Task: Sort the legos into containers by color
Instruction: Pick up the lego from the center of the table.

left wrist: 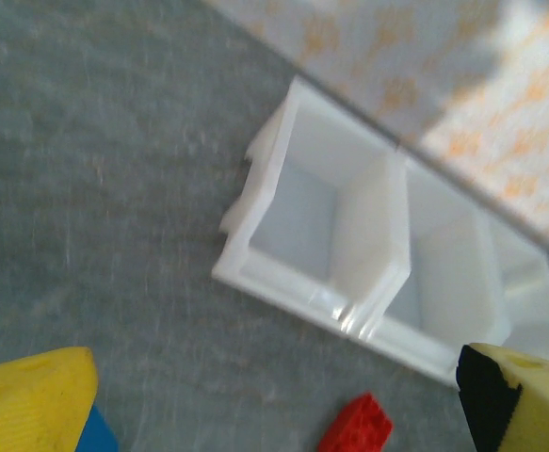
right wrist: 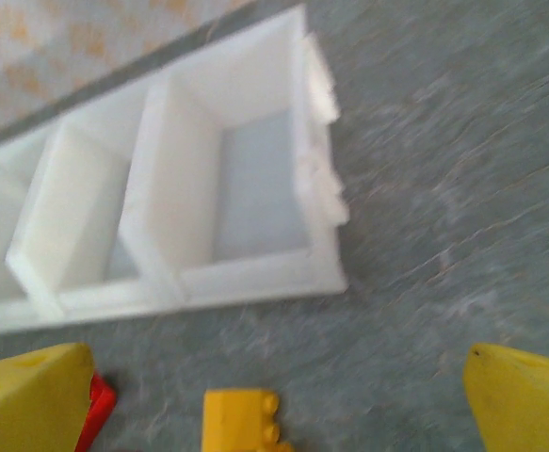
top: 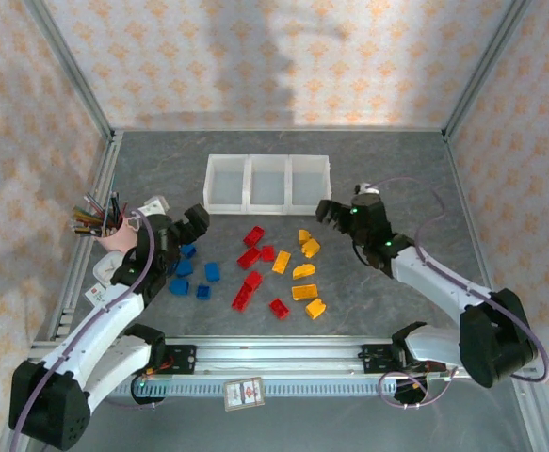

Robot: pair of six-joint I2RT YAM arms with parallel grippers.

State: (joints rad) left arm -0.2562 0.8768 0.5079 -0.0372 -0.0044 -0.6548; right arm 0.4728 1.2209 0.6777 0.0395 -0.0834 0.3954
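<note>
– Between the two arms, where are the legos lying?
– Loose on the table in three clusters: blue legos by the left gripper, red legos in the middle, orange-yellow legos nearer the right gripper. The containers are sitting just beyond them, looking empty.
– Are the grippers carrying anything?
– No, both are hovering with jaws spread wide, gripping nothing.
– How should the first pick be going?
– I'd be dropping straight over one outlying brick and closing across its flat sides, so neighbours aren't getting nudged.
– And the setting?
– Grey marbled tabletop, patterned walls enclosing it, a pink cup of pens standing at the left.
</note>
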